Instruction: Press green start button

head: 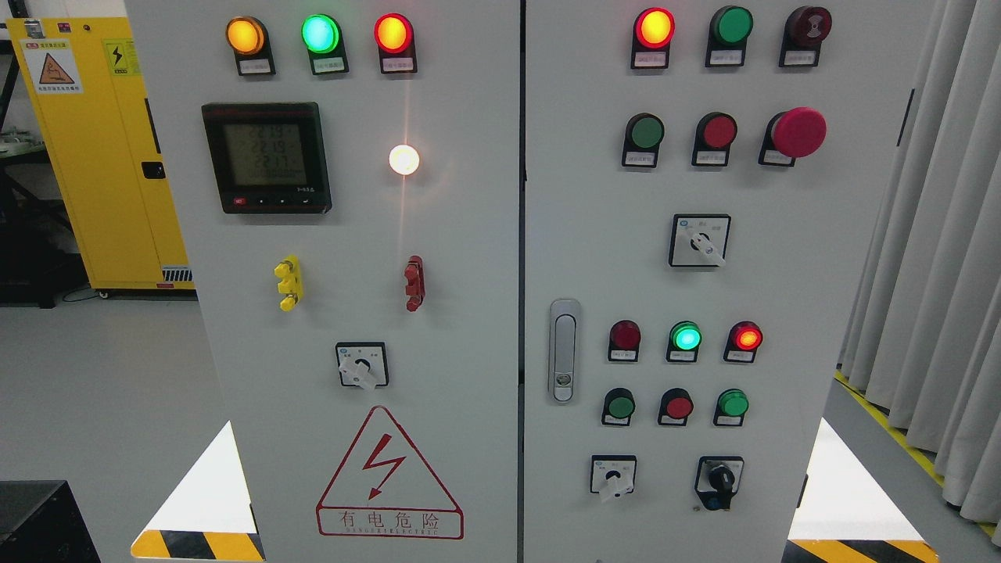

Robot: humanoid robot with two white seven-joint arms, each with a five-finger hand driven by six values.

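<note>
A grey electrical control cabinet (pixel 469 313) fills the head view. On its right door sit several green push buttons: one in the upper row (pixel 647 132), and two in the lower row, at the left (pixel 621 407) and at the right (pixel 733 403). Which one is the start button cannot be told, as the labels are too small to read. A lit green lamp (pixel 685 338) sits above the lower row. Neither of my hands nor arms shows in the view.
The right door also carries red buttons (pixel 719 131), a red mushroom stop button (pixel 798 132), rotary switches (pixel 700 241) and a door handle (pixel 563 350). The left door has a meter (pixel 266 156) and a danger sign (pixel 389 477). A yellow cabinet (pixel 94 148) stands at left, curtains (pixel 938 274) at right.
</note>
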